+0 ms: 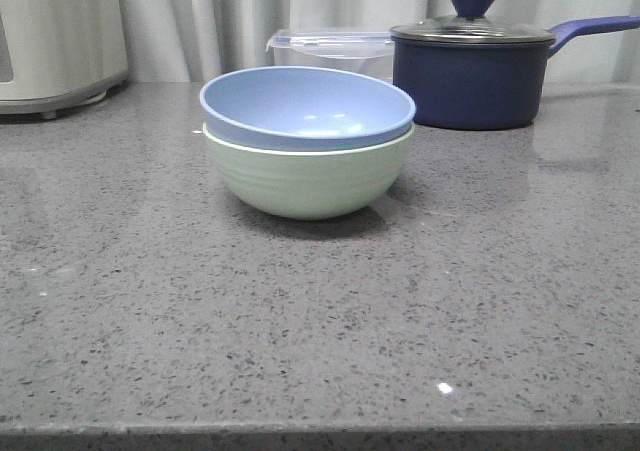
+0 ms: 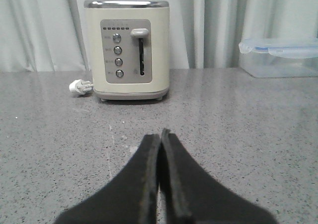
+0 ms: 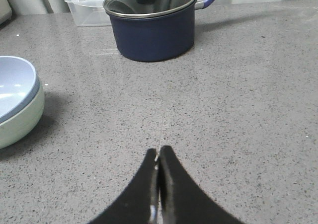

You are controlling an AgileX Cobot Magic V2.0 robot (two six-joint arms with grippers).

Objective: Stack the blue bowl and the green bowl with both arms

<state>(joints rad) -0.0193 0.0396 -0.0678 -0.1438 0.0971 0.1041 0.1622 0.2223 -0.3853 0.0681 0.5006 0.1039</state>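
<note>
The blue bowl [image 1: 306,105] sits nested inside the green bowl [image 1: 308,181] on the grey stone counter, mid-table in the front view. Both also show at the edge of the right wrist view, the blue bowl [image 3: 15,87] inside the green bowl [image 3: 20,119]. My left gripper [image 2: 160,134] is shut and empty above the bare counter; no bowl shows in its view. My right gripper [image 3: 159,151] is shut and empty, apart from the stacked bowls. Neither arm shows in the front view.
A dark navy lidded saucepan [image 1: 470,71] with a long handle stands at the back right. A clear lidded container [image 1: 330,49] stands behind the bowls. A cream toaster [image 2: 126,50] stands at the back left with its plug [image 2: 79,87] beside it. Curtains hang behind.
</note>
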